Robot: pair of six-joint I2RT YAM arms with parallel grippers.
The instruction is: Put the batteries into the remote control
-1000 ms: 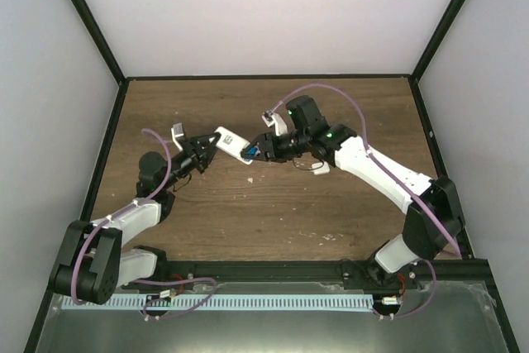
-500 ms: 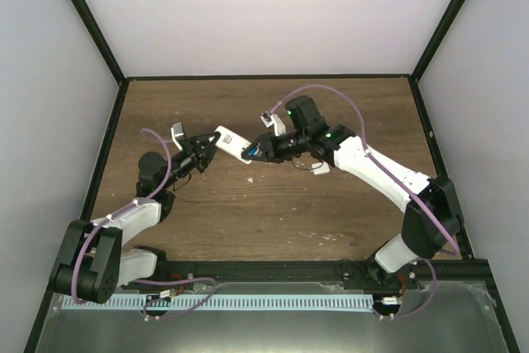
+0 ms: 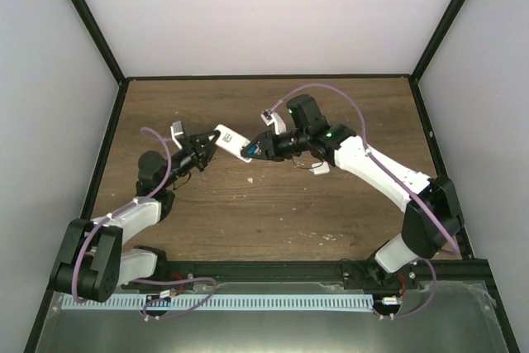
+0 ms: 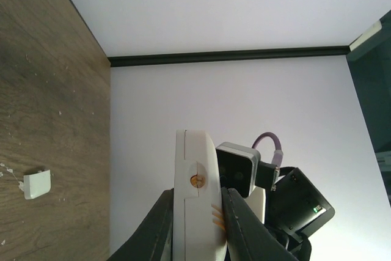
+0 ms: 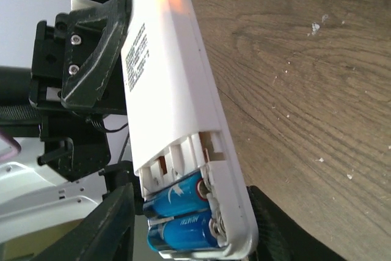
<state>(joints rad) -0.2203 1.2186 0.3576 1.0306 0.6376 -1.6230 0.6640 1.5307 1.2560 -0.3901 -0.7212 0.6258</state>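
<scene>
Wood table (image 3: 248, 212); left jaws clamp remote control (image 5: 165, 90), right jaws flank its batteries (image 5: 180, 195), grip unclear

Overhead view, wrist close-ups sharing remote control (image 3: 228, 138)

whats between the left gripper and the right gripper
The remote control spans that gap: the left gripper clamps one end, the right gripper straddles the battery end. The top view shows it.

Two batteries (image 5: 180, 195) — in the remote control (image 5: 165, 90)
</scene>
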